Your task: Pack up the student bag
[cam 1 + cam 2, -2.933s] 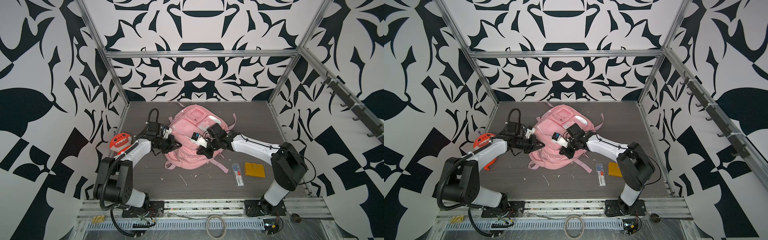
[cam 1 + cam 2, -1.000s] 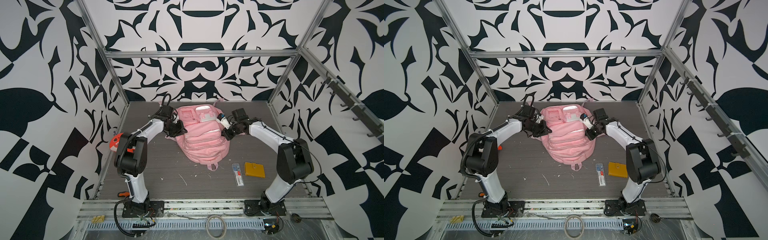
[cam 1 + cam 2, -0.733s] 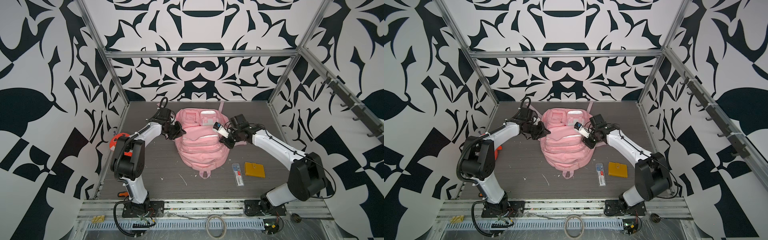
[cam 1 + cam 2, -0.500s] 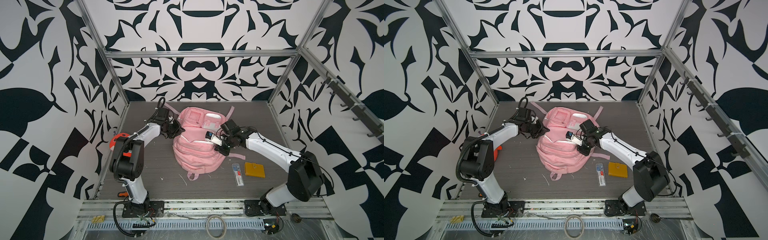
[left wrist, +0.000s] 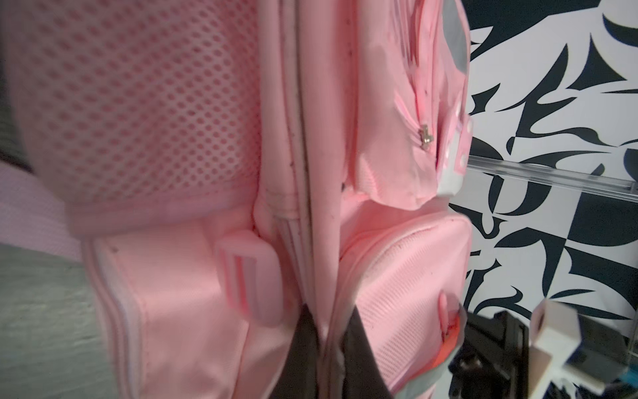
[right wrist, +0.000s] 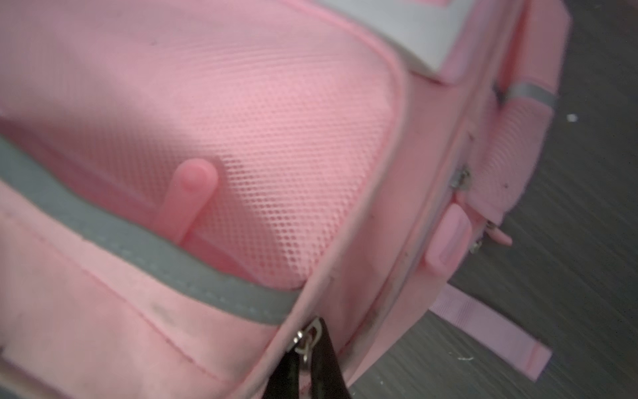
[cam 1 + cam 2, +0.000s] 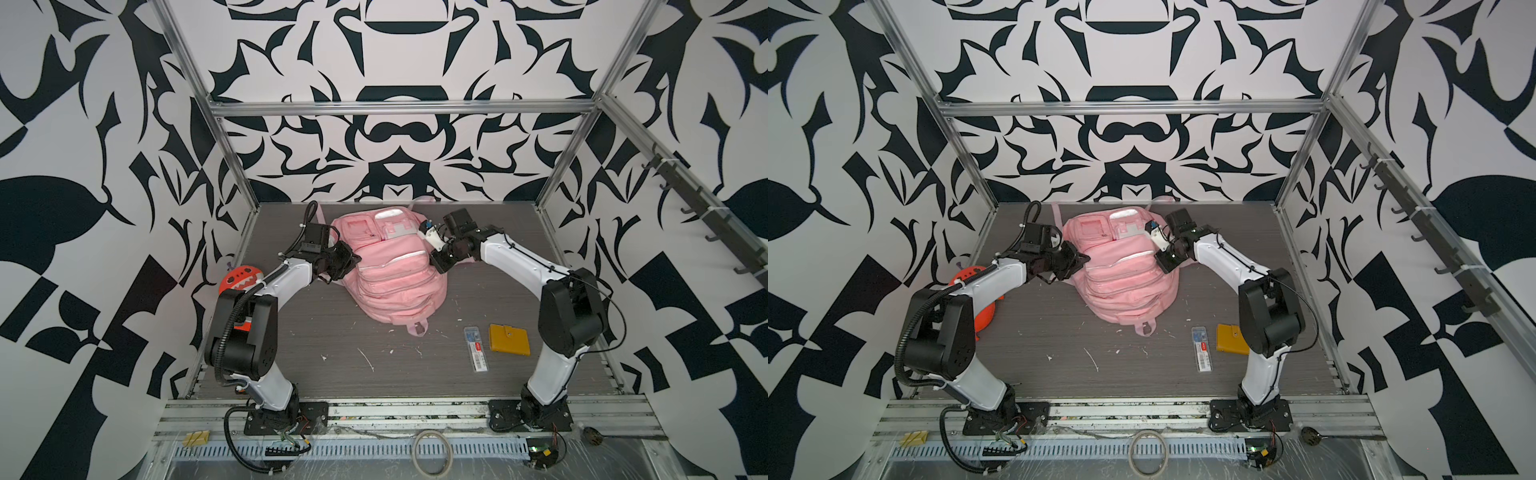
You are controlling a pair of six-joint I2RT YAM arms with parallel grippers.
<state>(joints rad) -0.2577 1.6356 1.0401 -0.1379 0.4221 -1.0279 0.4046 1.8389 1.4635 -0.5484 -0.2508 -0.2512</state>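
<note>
Both top views: student bag lies on the table, held between left gripper and right gripper. Each gripper is clenched on a side seam of the bag, and the right wrist view shows that pinch beside a zip slider. Within the last half second the bag has swung round square. Judgement: positioning only. The yellow wallet is unpacked, well apart from the right gripper.

Place: you're facing a lab robot cell, not a home.
Walls: black-and-white patterned panels box you in.
Frame: aluminium rails carry them.
Desk: grey desk, two robot arms bolted along its front.
</note>
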